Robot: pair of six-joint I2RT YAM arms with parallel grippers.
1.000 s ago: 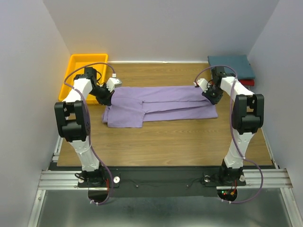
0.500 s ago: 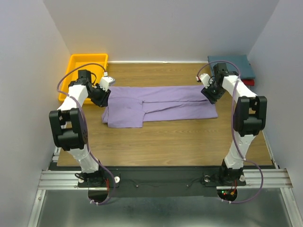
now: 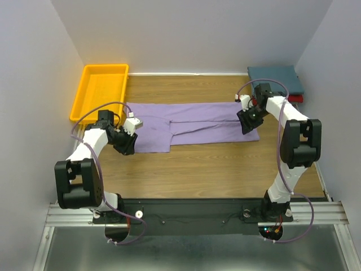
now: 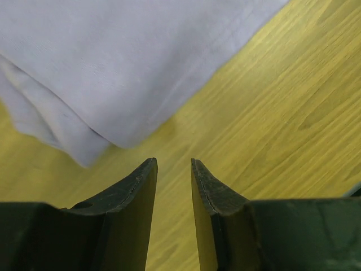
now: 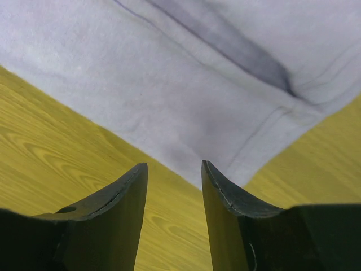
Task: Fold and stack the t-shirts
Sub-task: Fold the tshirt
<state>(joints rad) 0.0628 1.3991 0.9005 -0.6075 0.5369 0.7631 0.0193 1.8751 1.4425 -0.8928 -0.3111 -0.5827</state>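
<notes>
White arms (image 3: 92, 141); black joints (image 3: 77, 183); purple cables (image 3: 260, 81)

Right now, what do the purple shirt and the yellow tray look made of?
Purple shirt: soft matte cloth, likely cotton knit; it creases and shows stitched hems. Yellow tray: probably molded plastic; smooth, evenly colored, with rigid raised walls.

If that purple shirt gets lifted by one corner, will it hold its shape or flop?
Probably flop: the purple shirt lies limp in soft folded layers. It looks thin and light, so likely easy to lift. Pushed, it would probably bunch on the wooden table rather than slide.
</notes>
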